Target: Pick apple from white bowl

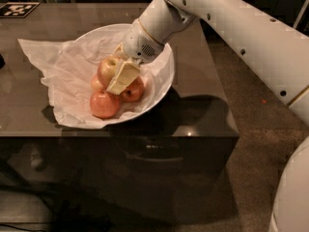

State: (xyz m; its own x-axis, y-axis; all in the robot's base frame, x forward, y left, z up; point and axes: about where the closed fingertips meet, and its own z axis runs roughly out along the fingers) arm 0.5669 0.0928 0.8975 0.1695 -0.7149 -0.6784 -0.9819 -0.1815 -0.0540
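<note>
- Your pincer (121, 78) is down inside the white bowl (163, 83), at the end of the arm (231, 28) that reaches in from the right; it sits on the fruit pile, right against the right flank of the top apple (107, 69); it's closing; can't tell whether it has anything clamped.
- The bowl stands on the dark counter (203, 110), near the front edge; it's lined w/ crumpled paper (46, 62) that spills over the rim to the left.
- Approx four apples show, all touching: the top apple, yellow-red, at upper left of the pile; a red apple (105, 104) at the front; a second red one (133, 91) just right of it, below the pincer; a fourth (96, 83) mostly hidden behind.
- Handling, as I judge it: an apple is firm, round and smooth-skinned, w/ moderate weight; grab it off-centre and it'll likely roll or squirt out; take it across its widest part, one pad each side, not near the stem end; squeeze enough to hold, no more, since the flesh bruises.
- Watch the paper; it's thin and soft and could get pinched along w/ the fruit and drag out; the neighbours will prob. shift when one lifts; the glossy bowl may slide on the counter if you push sideways.
</note>
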